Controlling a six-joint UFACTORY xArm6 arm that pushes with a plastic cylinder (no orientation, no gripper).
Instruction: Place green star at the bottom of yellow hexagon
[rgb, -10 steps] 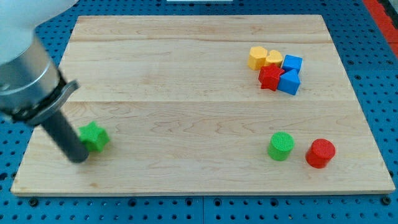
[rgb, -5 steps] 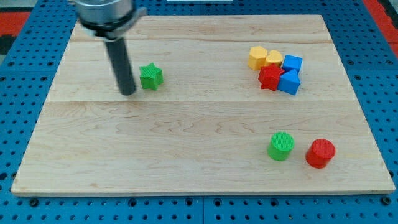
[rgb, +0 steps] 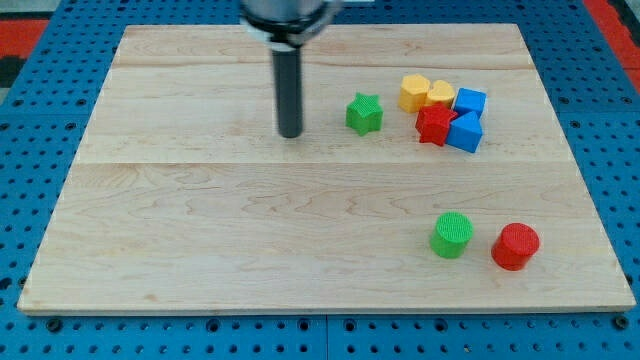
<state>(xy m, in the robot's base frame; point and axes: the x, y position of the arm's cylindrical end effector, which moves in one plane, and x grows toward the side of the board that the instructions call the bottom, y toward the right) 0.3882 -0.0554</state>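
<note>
One dark rod, bearing no fingers, sets its tip (rgb: 290, 134) on the worktop (rgb: 200, 260), apart from the green star (rgb: 364, 114) at three o'clock; the yellow hexagon (rgb: 413, 92) lies beyond, at the star's two o'clock.

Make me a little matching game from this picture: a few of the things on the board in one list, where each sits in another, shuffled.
Things:
1. green star
2. red cylinder
3. yellow hexagon
4. my tip

Places:
A. lower right of the view, beside the green cylinder
B. upper-left end of the cluster
C. alone on bare wood, left of the star
D. between the rod and the cluster

Pairs: 1-D, 2-A, 3-B, 4-C
</note>
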